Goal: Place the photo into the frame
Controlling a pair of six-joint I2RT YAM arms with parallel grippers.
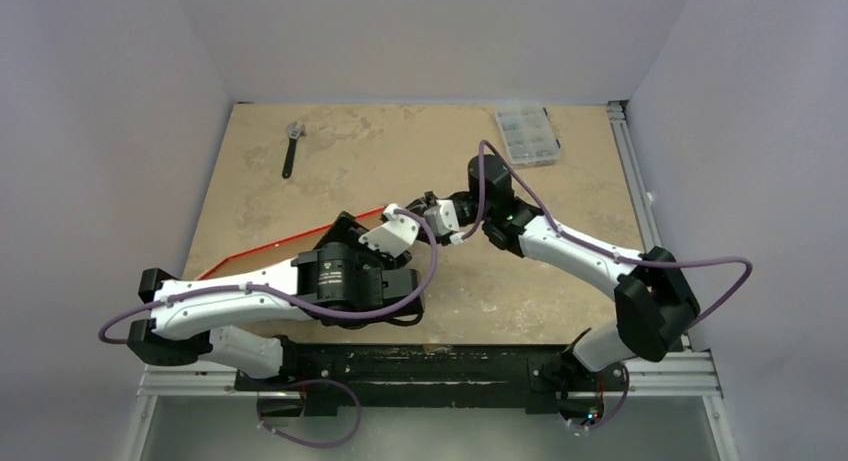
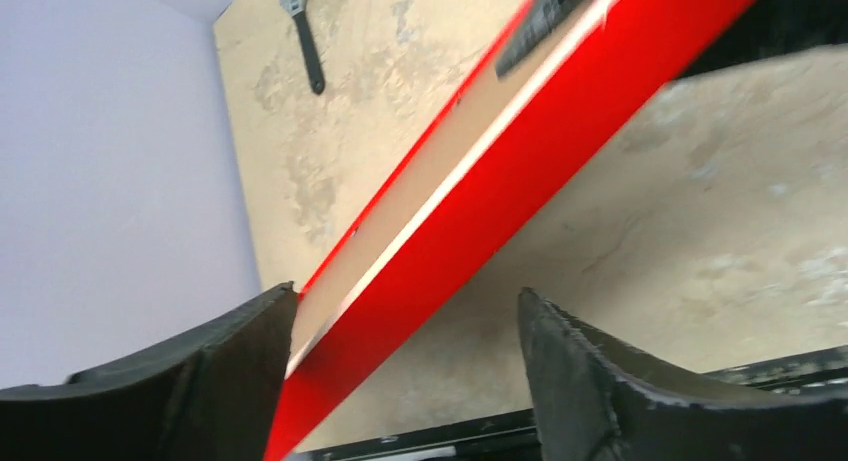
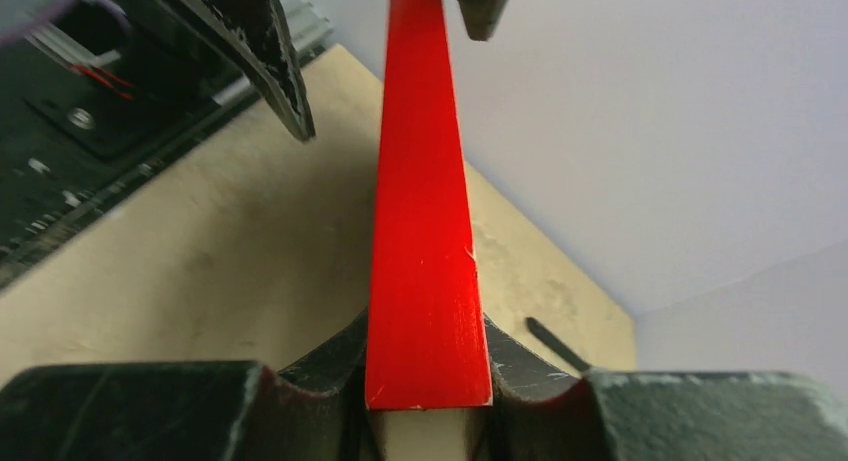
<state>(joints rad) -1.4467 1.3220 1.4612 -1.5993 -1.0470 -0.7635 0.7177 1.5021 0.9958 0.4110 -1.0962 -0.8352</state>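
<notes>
Okay, frame (image 3: 425,281) is up on edge and tilted, running from the left arm across to the right arm. The right jaws are clamped on its thin red rail, both pads tight on it at one end. The left jaws are open, one on each side of the frame's other stretch; one sits just beside the frame's edge and the other stands apart from it. I cannot tell if the frame's low corner touches the bench (image 1: 560,291). The photo is not in view, so I can't tell if it is in the frame or not; I'd judge the task not finished. Risks: the frame is pinched at one end only, and it is long and thin, so it could swing or slip out of the right jaws. The left jaws give no support now, and the one just beside the edge could knock the frame if that arm moves sideways. A glossy rail also means poor grip. The bench is a tan, worn board with pale blotches. A wrench (image 1: 291,146) lies beyond the frame near the far edge, and a clear parts box (image 1: 527,134) sits well apart from the frame at the far corner. Plain pale walls (image 1: 100,131) close in around three sides.
</notes>
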